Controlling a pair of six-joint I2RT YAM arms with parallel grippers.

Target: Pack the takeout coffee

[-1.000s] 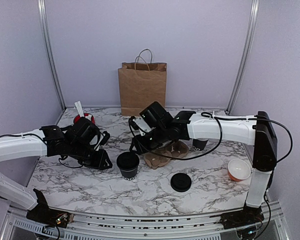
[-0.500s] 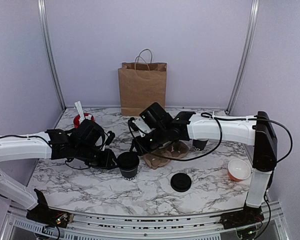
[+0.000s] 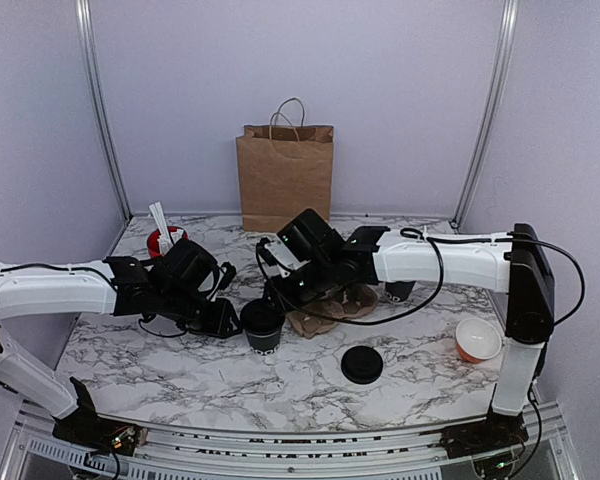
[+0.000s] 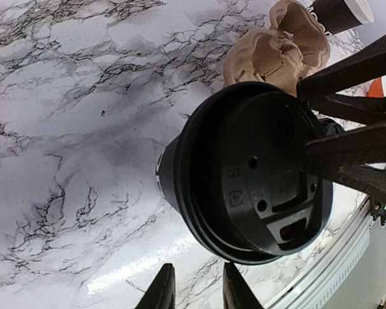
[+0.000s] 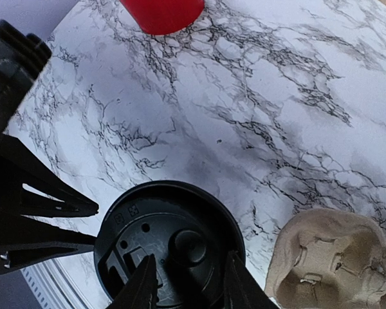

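**A:** Swinging in from the left over the last second, the left arm has brought the left end effector [image 4: 197,277] right up beside the takeout coffee [image 3: 262,326]. Before, it was a little way off to the left.

**B:** And the cup itself?

**A:** It stands upright on the tabletop [image 3: 180,370], close to where it stood before, just left of the brown pulp carrier [image 3: 330,305]. Its fitted lid [image 4: 257,174] is on.

**B:** How is the left end effector set?

**A:** Its fingers are narrowly apart with only bare marble between them. The tips point at the cup's side near the rim, and I cannot tell whether they touch it.

**B:** And the right one?

**A:** The right end effector [image 5: 190,257] has hardly shifted and hangs over the lid from the far side. Its fingers are partly apart, the gap narrower than the lid, so they are not around the cup. Whether the tips press on the lid I cannot tell.

**B:** What else is there?

**A:** A paper bag [image 3: 285,175] stands upright at the back wall, well apart from the cup. There is a red holder [image 3: 167,240] at the back left, a loose black lid [image 3: 361,364] lying flat to the cup's front right, and an orange bowl [image 3: 478,340] by the right arm's base.
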